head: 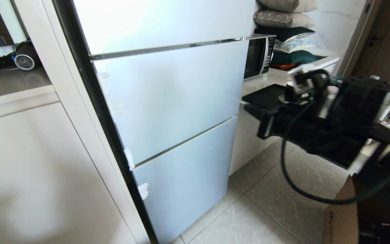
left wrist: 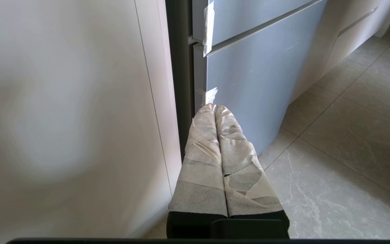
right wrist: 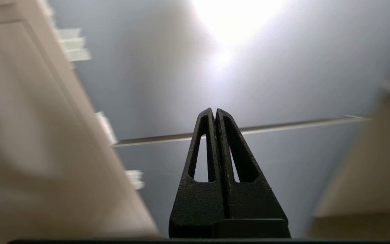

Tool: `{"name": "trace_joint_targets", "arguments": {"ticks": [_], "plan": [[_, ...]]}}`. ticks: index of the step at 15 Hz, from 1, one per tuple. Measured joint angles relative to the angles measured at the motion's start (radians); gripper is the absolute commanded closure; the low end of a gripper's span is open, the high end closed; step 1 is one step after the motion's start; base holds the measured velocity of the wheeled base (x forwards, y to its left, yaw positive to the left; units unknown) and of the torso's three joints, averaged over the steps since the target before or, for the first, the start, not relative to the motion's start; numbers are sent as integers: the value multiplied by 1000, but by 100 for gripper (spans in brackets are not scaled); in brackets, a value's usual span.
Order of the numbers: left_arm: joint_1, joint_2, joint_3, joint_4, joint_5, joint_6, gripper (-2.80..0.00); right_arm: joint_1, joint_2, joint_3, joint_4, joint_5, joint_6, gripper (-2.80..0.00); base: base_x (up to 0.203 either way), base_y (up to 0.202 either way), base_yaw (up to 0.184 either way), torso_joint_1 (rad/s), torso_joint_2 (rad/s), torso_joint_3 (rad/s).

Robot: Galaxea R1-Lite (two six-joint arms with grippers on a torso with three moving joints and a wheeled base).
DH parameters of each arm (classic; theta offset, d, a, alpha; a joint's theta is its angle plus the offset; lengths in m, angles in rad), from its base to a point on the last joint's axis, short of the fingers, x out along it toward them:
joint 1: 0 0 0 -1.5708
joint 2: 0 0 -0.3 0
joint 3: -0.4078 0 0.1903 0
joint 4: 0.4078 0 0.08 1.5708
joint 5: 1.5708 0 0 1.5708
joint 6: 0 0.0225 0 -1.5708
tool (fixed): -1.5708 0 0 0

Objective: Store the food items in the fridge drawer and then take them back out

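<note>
Right gripper, pinched shut and empty, faced the closed fridge straight ahead, probably nearer its door seam than the left.

Daylight fills the room, soft and even. My right arm smears into a dark blur in the head view, and its wrist view is streaked all over, with a white glare blown out high on the fridge. My left wrist view is sharp; a pale soft blotch lies on the cabinet. Straight edges bow near the head view's borders.
</note>
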Motion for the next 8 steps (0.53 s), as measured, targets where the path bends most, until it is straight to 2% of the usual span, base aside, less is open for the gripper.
{"name": "trace_joint_targets", "arguments": {"ticks": [5,7,8], "plan": [[0,0,0,0,0,0,0,-110,-601,501,78,-292,-69,0,0,0,0,0,0,0],[0,0,0,0,0,0,0,-158,-841,642,200,-345,-87,0,0,0,0,0,0,0],[0,0,0,0,0,0,0,-194,-948,698,288,-347,-85,0,0,0,0,0,0,0]]}}
